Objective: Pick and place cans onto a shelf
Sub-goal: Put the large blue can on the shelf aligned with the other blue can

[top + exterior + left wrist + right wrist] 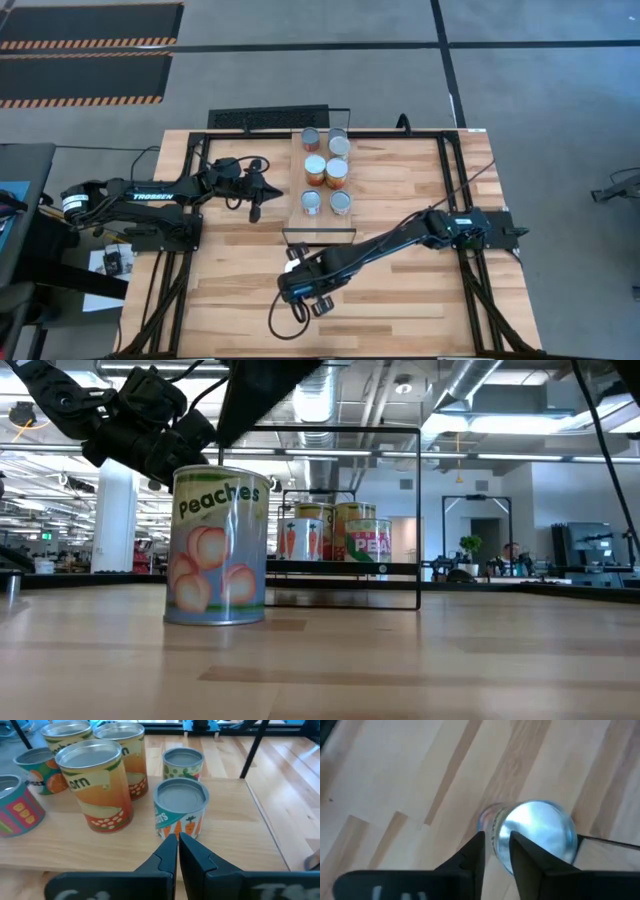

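peaches can [217, 546] upright on bare table [400, 290] near the shelf [326, 185], right gripper [495, 851] just above it, slightly parted, holding nothing; left gripper [177, 851] closed, empty.

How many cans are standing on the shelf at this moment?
7 on the shelf: back three, middle pair, front pair. One more can stands off the shelf, on the table.

bare tabletop [400, 290] around lone peaches can [217, 547]
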`<state>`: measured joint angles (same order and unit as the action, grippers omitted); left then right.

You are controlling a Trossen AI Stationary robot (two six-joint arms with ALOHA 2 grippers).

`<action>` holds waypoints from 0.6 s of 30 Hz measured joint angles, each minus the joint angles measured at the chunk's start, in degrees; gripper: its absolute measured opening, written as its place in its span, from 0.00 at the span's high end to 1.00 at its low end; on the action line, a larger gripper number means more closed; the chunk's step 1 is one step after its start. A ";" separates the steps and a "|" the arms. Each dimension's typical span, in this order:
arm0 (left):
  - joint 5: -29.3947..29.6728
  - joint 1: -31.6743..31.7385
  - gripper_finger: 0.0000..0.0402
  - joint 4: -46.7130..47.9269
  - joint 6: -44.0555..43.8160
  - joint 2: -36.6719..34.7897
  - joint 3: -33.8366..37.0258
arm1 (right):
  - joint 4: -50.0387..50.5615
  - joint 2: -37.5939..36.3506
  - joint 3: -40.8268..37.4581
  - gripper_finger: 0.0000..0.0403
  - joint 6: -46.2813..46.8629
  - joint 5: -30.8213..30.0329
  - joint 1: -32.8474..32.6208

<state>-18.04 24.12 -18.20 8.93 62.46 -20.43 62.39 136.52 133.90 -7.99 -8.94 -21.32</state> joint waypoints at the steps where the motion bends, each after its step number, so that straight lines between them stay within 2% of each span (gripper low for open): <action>1: 0.49 0.00 0.98 0.02 0.00 0.00 0.00 | 0.10 -0.61 0.22 0.71 0.00 -0.22 -0.03; 6: 0.86 0.02 0.98 1.15 0.19 -0.44 0.00 | 5.59 -5.96 0.46 0.69 0.89 -0.07 -0.39; 10: 0.92 -0.02 0.98 4.59 1.09 -2.71 0.07 | 9.60 -10.69 -1.61 0.82 2.39 -0.22 -2.00; 13: 0.94 -0.39 0.98 6.48 1.11 -6.05 0.04 | 6.59 -15.28 -7.95 0.96 2.38 0.10 -3.71; 18: 1.04 -3.04 0.98 11.18 0.57 -13.09 0.02 | -10.28 -25.27 -27.84 0.96 3.04 0.03 -5.92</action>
<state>-17.00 21.08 -7.02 9.50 49.37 -20.40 52.11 111.25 106.06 -4.95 -8.92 -27.24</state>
